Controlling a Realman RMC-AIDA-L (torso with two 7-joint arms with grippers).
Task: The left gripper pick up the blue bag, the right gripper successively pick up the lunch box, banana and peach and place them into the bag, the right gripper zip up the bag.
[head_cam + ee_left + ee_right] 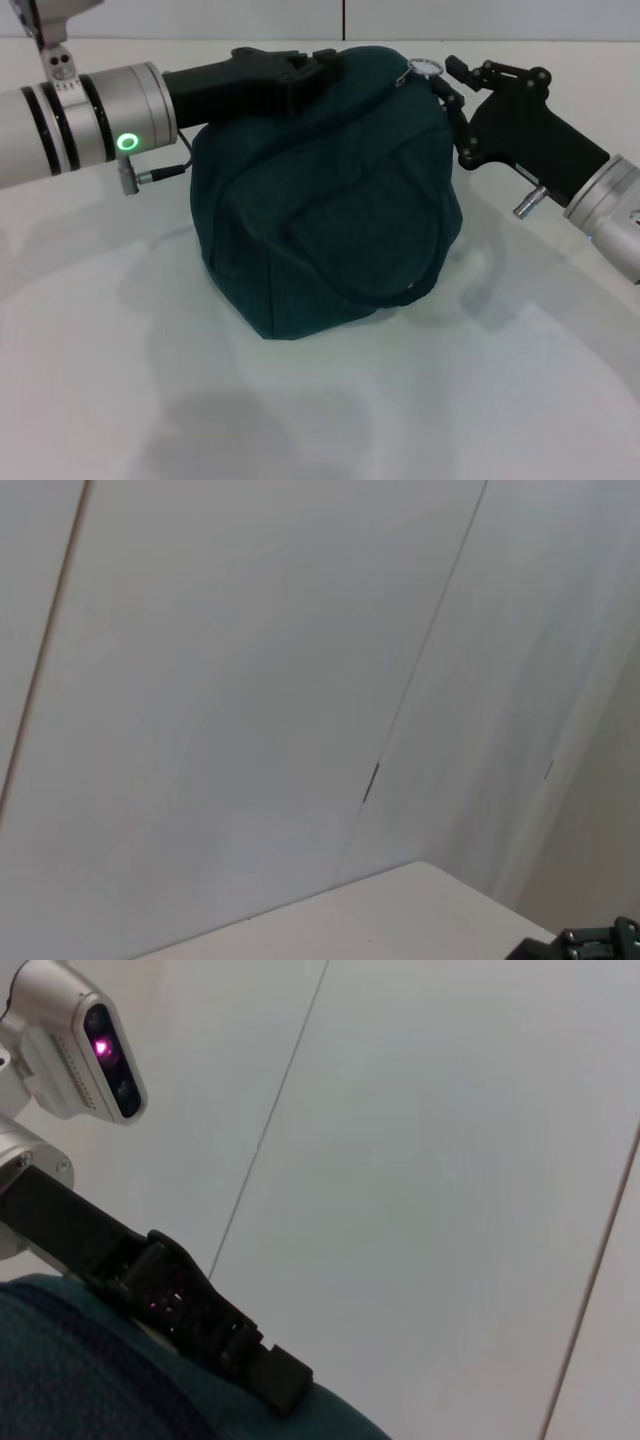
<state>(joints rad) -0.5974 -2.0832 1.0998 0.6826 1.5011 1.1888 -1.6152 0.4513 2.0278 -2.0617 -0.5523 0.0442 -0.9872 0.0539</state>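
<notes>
Nearest the robot, the white desk lies as a wide bare stretch from its near edge up to the blue bag, with open room also toward the left and right edges. The bag sits on the desk at about mid-width, toward the far edge, bulging and rounded, one loop handle draped down its front face. Its top looks closed. The lunch box, banana and peach are not visible in any view.

At the bag's top right, the ring zip pull stands up just beside the right end effector. Its linked-bar fingers reach toward the ring and the bag's upper edge; whether they pinch the ring or stand apart cannot be told. The right arm slants in low from the desk's right edge, silver cuff outward.

The left end effector lies across the bag's top left, pressed against the fabric; its fingers are sunk in the bag's top, so their spread cannot be told. The left arm runs almost level from the left edge, green light lit on its cuff. In the right wrist view, the left end effector rests on the teal fabric.
</notes>
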